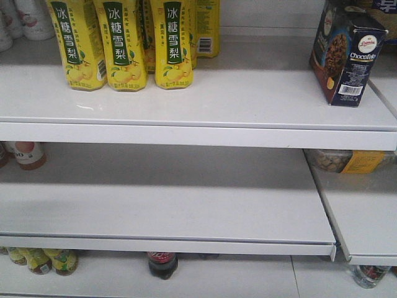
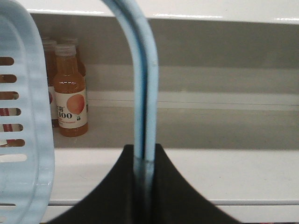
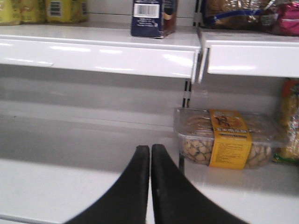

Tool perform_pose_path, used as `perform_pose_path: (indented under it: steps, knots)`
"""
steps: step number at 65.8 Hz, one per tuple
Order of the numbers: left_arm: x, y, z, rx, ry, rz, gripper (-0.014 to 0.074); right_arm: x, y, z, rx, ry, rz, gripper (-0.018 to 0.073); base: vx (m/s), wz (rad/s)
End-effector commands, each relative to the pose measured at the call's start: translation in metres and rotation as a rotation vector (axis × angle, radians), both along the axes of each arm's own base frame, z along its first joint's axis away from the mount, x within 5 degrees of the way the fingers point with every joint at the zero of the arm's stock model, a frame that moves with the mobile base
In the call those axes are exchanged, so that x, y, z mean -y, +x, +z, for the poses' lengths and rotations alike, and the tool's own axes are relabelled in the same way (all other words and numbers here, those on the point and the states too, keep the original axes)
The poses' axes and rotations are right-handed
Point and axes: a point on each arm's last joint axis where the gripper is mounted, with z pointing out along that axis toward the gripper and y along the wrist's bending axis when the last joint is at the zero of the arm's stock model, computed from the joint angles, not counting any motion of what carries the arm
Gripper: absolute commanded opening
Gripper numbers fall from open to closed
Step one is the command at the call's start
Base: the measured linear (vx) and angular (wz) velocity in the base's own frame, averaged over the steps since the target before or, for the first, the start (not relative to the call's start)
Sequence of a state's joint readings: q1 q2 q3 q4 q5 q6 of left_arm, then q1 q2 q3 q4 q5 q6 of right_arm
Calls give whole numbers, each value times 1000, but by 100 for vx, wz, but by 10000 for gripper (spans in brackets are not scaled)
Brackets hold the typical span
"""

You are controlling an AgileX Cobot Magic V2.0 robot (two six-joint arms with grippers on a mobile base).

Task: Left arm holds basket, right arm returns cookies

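Cookies [image 3: 154, 17] stand shelved above the right tool [image 3: 150, 154], pressed together, empty.

The right tool [image 3: 150, 154] hangs closed and empty below the shelved cookies [image 3: 153, 17].

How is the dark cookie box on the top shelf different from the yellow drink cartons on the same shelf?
The cookie box is dark navy with a cookie picture; the drink cartons are bright yellow with green labels. The cookie box stands alone at the right end of the shelf, turned at an angle; the drink cartons stand side by side in a row on the left, facing forward. Both stand upright and carry barcodes.
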State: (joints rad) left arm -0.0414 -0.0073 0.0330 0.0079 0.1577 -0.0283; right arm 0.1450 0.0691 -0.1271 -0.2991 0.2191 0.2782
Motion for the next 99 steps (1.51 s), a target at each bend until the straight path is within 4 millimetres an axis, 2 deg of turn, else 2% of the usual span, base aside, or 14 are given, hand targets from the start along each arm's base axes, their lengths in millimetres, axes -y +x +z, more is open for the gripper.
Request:
perform_pose_path:
  steps: [1,21,36,38,99]
  knots:
    - [0,-2,19,144,25,-9,-6,0,1,15,85,39,-38,-8,0,0]
    - [0,-2,19,144,25,-9,-6,3,2,12,121,-47,-91,-8,0,0]
    - [0,-2,19,144,25,-9,-6,1,-3,-19,276,-30,-75,-8,0,0]
    - [0,-2,19,145,25,-9,-6,2,-2,-20,251,-21,-76,-8,0,0]
    - [0,-2,19,145,25,-9,-6,2,-2,-20,249,-29,-75,-7,0,0]
